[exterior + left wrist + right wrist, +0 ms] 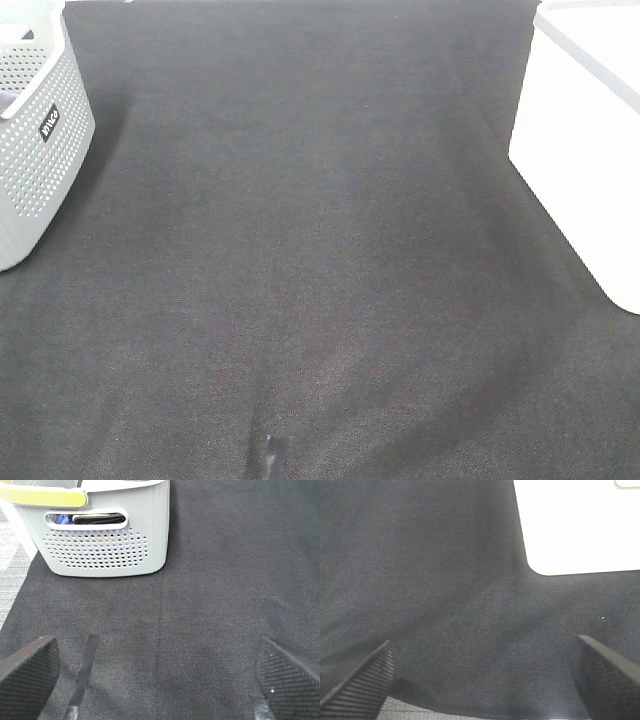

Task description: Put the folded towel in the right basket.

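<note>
No folded towel shows in any view. The right basket (590,150) is a white, overexposed shape at the right edge of the dark cloth; its corner also shows in the right wrist view (580,525). My left gripper (157,680) is open and empty above the dark cloth, facing the grey left basket. My right gripper (482,680) is open and empty above the cloth, a short way from the white basket's corner. Neither gripper shows in the exterior high view.
A grey perforated basket (40,140) stands at the far left; in the left wrist view (100,540) blue and black items show through its handle slot. A dark cloth (320,250) covers the table. A short strip of dark tape (268,455) lies near the front edge.
</note>
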Tool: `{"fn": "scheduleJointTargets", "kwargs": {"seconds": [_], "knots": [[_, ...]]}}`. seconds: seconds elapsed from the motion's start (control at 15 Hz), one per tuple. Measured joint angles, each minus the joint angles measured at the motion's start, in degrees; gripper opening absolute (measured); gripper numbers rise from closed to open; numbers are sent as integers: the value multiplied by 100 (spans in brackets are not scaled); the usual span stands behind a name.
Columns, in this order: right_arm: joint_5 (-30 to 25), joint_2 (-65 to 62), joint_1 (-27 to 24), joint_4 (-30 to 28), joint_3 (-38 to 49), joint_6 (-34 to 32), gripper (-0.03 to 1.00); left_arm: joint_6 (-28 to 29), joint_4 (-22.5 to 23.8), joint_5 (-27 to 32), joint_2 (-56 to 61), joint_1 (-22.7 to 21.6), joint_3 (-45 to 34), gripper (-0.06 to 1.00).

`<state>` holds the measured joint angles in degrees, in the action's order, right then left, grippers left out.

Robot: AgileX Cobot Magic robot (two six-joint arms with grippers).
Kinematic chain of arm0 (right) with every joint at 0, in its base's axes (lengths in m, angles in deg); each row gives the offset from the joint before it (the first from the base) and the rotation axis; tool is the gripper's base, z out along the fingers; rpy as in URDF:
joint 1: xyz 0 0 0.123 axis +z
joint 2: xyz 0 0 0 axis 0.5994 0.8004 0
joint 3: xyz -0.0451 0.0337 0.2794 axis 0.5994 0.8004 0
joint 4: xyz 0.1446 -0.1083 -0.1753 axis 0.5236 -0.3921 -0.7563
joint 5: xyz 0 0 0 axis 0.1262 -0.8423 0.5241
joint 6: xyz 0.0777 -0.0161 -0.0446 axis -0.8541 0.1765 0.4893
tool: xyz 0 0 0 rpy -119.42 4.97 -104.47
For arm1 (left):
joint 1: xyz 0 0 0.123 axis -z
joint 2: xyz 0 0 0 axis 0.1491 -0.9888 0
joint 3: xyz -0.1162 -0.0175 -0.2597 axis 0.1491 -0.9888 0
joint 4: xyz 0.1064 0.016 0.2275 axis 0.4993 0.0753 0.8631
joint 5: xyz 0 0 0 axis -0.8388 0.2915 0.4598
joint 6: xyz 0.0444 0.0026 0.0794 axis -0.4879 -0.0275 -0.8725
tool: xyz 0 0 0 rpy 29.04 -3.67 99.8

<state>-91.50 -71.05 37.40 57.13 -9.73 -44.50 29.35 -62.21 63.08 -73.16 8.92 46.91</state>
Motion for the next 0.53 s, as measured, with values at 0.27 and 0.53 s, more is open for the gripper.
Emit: {"fn": "scheduleJointTargets", "kwargs": {"seconds": [0.27,0.53], "knots": [[11,0,0,92,34,-6,91,0,0,0,0,0,0,99],[11,0,0,80,34,-6,91,0,0,0,0,0,0,99]]}}
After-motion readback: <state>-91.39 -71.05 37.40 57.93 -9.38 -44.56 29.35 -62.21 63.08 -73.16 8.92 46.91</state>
